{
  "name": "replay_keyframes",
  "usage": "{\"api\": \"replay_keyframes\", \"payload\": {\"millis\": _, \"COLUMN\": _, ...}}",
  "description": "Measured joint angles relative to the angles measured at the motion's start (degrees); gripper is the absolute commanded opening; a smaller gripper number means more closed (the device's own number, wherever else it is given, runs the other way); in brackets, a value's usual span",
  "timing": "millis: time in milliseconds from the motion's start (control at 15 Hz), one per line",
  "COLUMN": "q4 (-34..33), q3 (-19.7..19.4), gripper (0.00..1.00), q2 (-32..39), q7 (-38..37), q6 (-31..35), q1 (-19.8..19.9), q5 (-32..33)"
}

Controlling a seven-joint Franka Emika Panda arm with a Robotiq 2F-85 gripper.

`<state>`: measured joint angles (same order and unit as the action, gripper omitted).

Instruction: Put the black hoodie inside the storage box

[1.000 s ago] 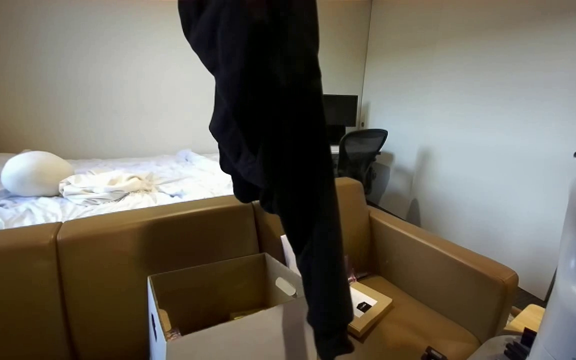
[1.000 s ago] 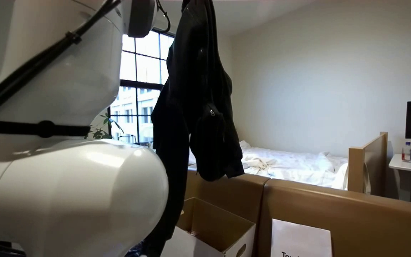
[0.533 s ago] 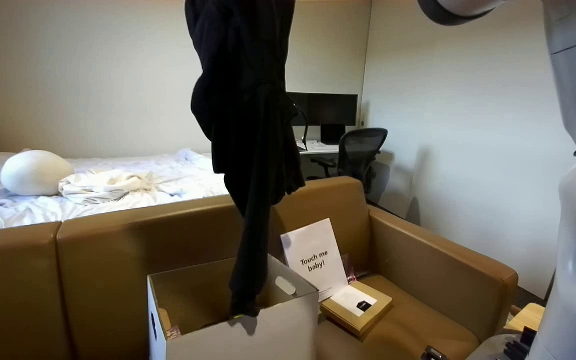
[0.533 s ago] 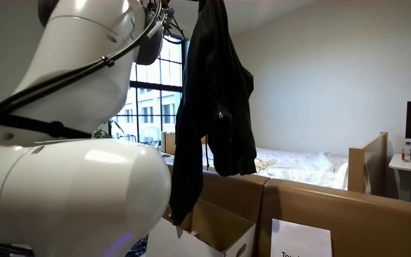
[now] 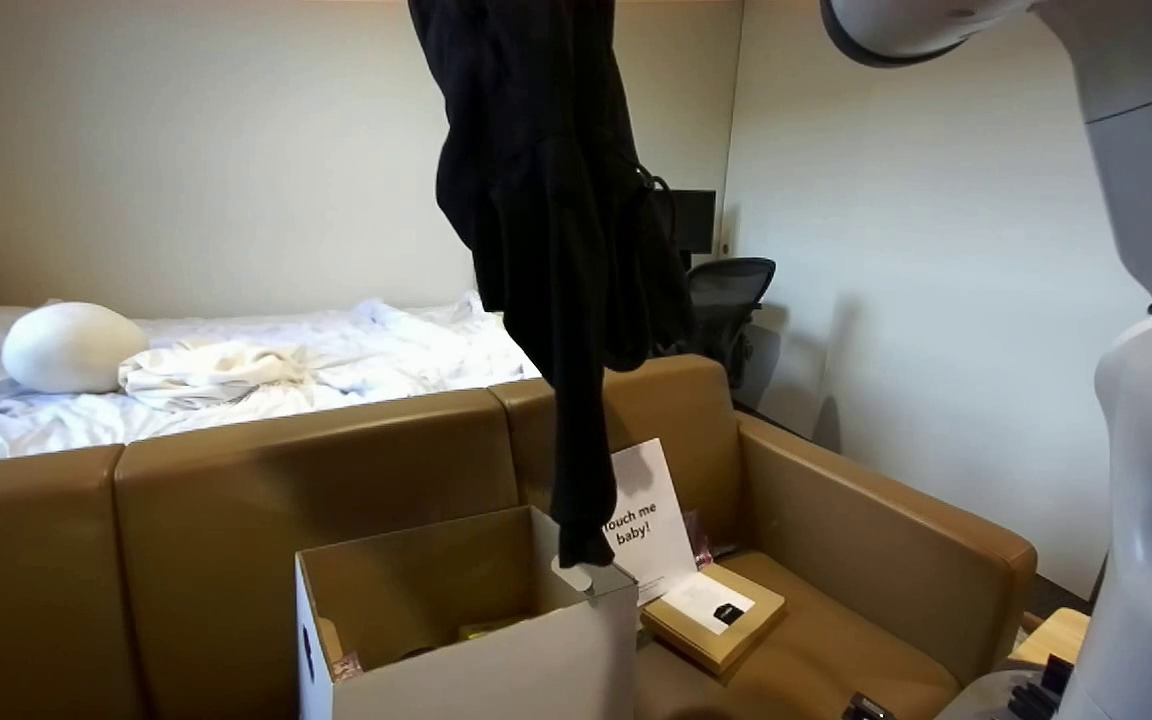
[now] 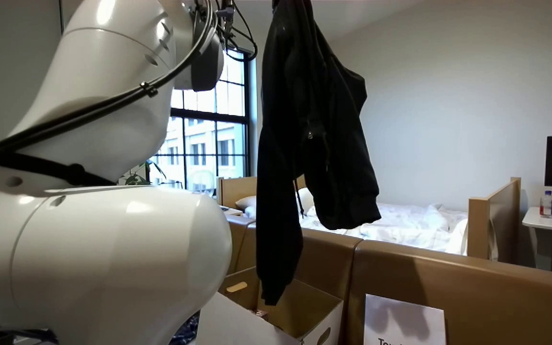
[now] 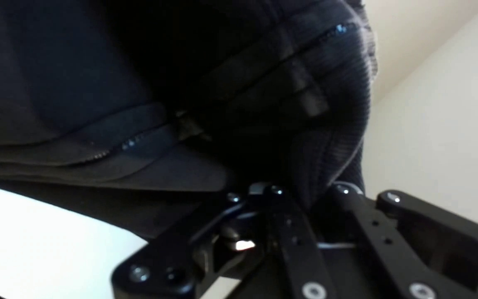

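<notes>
One ribbed fold of the black hoodie is pinched in the jaws, which stand closed on it in the wrist view, their tips hidden by cloth. A zip runs along the fabric near them. In both exterior views the hoodie hangs as a long drape, its upper end out of sight. In an exterior view its lower sleeve overlaps the mouth of the open storage box; whether the cuff dips below the rim cannot be told. The box stands before the backrest of the brown sofa, with small items inside, too hidden to name. Just beside it, a white card reading "Touch me baby!", partly hidden behind the sleeve, leans behind a flat tan box. Beyond the sofa are a bed covered in white and a dark office chair.
</notes>
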<state>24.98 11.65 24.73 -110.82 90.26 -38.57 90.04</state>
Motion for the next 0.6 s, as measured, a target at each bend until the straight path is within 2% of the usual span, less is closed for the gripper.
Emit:
{"api": "replay_keyframes", "payload": {"millis": 267, "q4": -2.5, "q3": -5.0, "gripper": 0.07, "q2": 4.1, "q7": 0.0, "q6": 1.9, "q1": 0.4, "q5": -6.3}}
{"api": "replay_keyframes", "payload": {"millis": 600, "q4": -4.1, "q3": -13.0, "gripper": 0.07, "q2": 9.2, "q7": -2.2, "q6": 10.1, "q1": 0.5, "q5": -7.1}}
